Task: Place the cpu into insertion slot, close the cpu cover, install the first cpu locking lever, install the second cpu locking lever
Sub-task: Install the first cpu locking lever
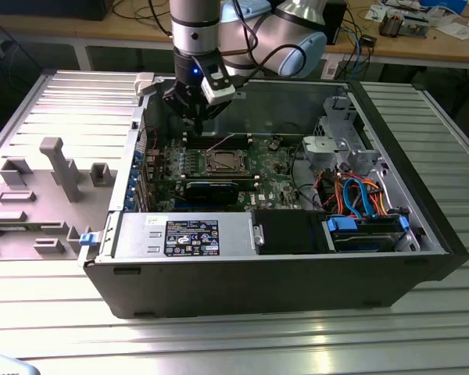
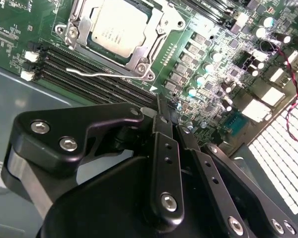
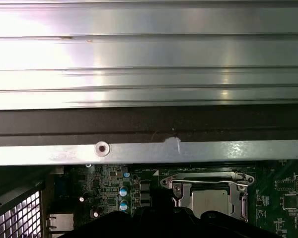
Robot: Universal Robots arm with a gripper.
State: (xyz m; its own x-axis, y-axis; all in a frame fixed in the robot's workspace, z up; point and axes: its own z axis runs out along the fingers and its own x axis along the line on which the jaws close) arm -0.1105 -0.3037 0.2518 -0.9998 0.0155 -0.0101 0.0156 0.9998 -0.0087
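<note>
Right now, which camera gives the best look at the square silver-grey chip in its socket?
The second wrist view: the square silver-grey chip lies close and nearly whole inside its metal frame. The first wrist view shows it partly cut off; the exterior view shows it small, beneath the black pincer.

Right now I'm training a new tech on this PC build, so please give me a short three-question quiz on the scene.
1. True or false: the cpu lies on the grey tray outside the case.
2. The claw hangs above which part? A: the green circuit board. B: the drive bay with blue cables. C: the labelled power supply.
3. Short answer: is the cpu cover raised, or down around the cpu?

Key: 1 false, it sits in the socket on the board. 2 A. 3 down.
</note>
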